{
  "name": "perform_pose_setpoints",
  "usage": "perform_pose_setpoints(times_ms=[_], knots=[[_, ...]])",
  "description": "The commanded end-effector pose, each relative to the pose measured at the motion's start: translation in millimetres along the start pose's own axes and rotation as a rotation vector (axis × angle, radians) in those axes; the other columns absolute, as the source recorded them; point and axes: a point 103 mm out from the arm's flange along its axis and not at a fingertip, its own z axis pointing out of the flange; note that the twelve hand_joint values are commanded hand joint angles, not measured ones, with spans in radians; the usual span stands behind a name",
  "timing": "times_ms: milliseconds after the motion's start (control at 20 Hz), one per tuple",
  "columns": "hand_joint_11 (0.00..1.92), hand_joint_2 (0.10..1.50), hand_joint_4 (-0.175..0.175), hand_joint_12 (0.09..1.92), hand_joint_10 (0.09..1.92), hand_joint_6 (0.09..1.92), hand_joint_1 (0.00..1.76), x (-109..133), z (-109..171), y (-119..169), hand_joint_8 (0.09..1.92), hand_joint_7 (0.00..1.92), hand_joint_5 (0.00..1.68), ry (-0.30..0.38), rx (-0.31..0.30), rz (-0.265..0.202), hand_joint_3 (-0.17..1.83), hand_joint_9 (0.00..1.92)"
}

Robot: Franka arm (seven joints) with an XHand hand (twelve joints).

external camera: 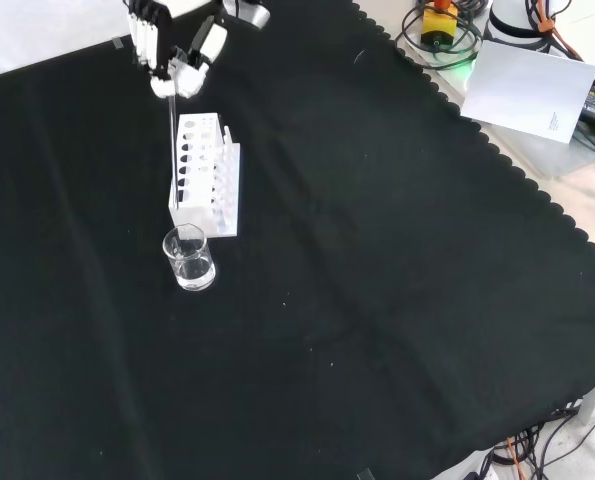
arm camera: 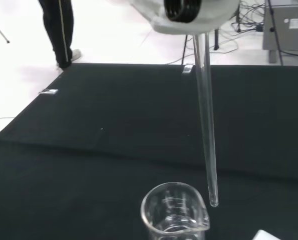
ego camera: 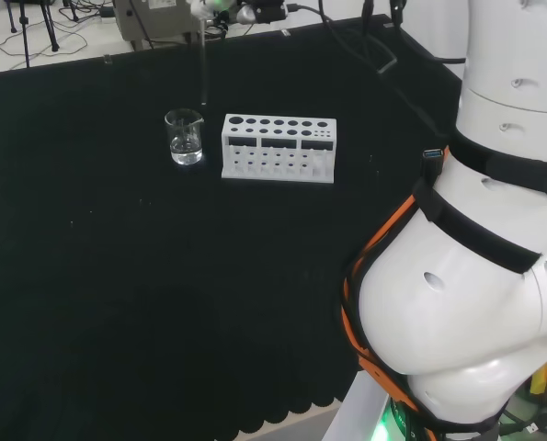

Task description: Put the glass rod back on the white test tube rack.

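- I have the glass rod point(external camera: 172, 150) lifted and hanging nearly upright, pinched at its top end by the hand point(external camera: 173, 62); the fingers are curled around it.
- From the wrist view, the rod's lower tip point(arm camera: 214, 202) is out of the glass beaker point(arm camera: 175, 214) and sits just beside its rim, so I judge the pick-up done.
- Placing remains: the rod is not yet in any hole of the white test tube rack point(ego camera: 279, 147).
- In the head view the beaker point(ego camera: 185, 137) stands just left of the rack, and the rod point(ego camera: 203, 64) hangs above the gap between them, nearer the beaker.
- In the front view the hand sits high above the rack's far end, fingers pointing down, with the rod crossing in front of the rack point(external camera: 207, 172).
- Next I would need to shift the rod over a rack hole and lower it.
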Motion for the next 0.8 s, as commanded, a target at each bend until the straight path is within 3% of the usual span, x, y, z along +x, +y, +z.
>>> perform_pose_setpoints(times_ms=[50,500,800], knots=[[1.47,1.03,-0.175,0.94,0.64,0.15,1.31,-24.8,-7.5,-15.5,0.98,1.19,1.28,-0.004,-0.014,0.055,0.01,1.72],[1.47,1.03,-0.175,0.94,0.64,0.15,1.31,-59.5,-10.5,-37.0,0.98,1.19,1.28,-0.011,-0.014,0.117,0.01,1.72],[1.47,1.03,-0.175,0.94,0.64,0.15,1.31,-66.1,-10.5,-45.8,0.98,1.19,1.28,-0.013,0.000,0.133,0.01,1.72]])
